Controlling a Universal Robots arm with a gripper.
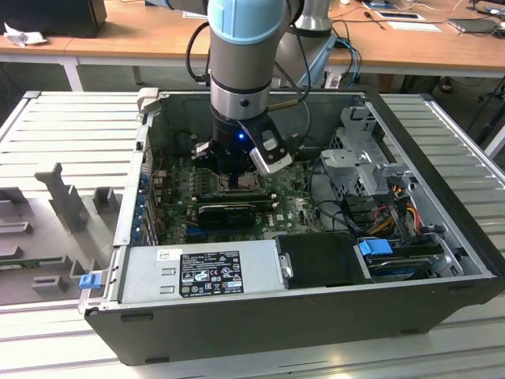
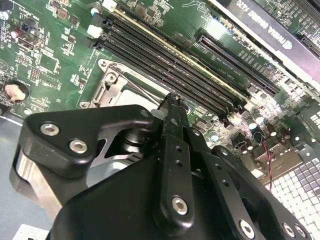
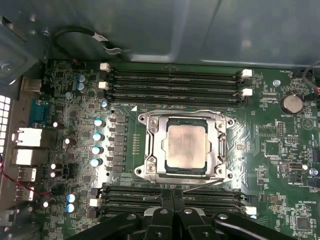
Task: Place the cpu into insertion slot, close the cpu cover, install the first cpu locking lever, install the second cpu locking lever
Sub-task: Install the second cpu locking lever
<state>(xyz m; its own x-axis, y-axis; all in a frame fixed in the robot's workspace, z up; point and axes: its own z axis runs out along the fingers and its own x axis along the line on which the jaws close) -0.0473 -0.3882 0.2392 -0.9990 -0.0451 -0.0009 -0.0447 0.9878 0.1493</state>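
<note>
Inside the socket, the cpu (image 3: 186,146) sits under the closed cpu cover (image 3: 150,150); the gripper (image 3: 172,202), fingers pinched together empty, hovers beside a locking lever (image 3: 202,184) — a slip could scrape the board.

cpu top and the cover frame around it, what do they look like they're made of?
cpu: metal lid by the look, matte pale grey, with a dull, slightly blotchy sheen.
cpu cover: seemingly stamped sheet metal, brighter silver, with glints along its bent edges and screws at the corners. The alloy can't be told for either.
</note>
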